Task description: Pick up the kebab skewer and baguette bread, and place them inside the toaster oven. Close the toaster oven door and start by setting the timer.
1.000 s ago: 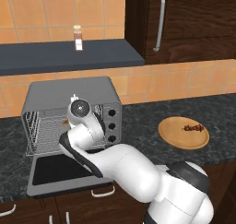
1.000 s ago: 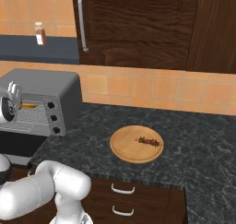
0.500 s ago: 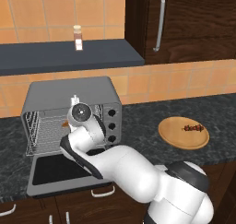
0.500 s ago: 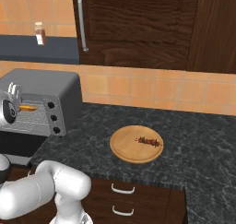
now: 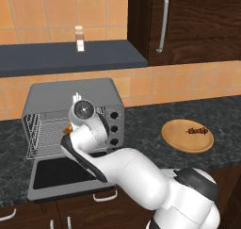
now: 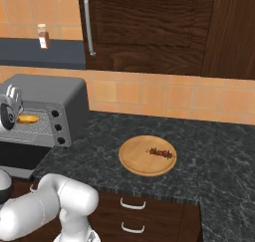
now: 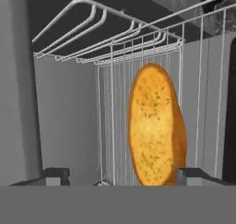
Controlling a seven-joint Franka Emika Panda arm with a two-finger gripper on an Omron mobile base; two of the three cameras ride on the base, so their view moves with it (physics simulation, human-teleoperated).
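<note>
The golden baguette bread (image 7: 156, 126) is lying on the wire rack inside the toaster oven (image 6: 55, 99), a boxy grey unit sitting on the dark surface. The toaster oven door (image 5: 61, 174) is hanging fully open, its dark glass pane facing up. The kebab skewer (image 6: 160, 152), with dark red-brown chunks, is lying flat on a round wooden board well apart from the oven.

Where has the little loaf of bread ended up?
The bread lies on the wire rack inside the open toaster oven, just ahead of the gripper; the right base view shows it near the oven's knobs.
</note>
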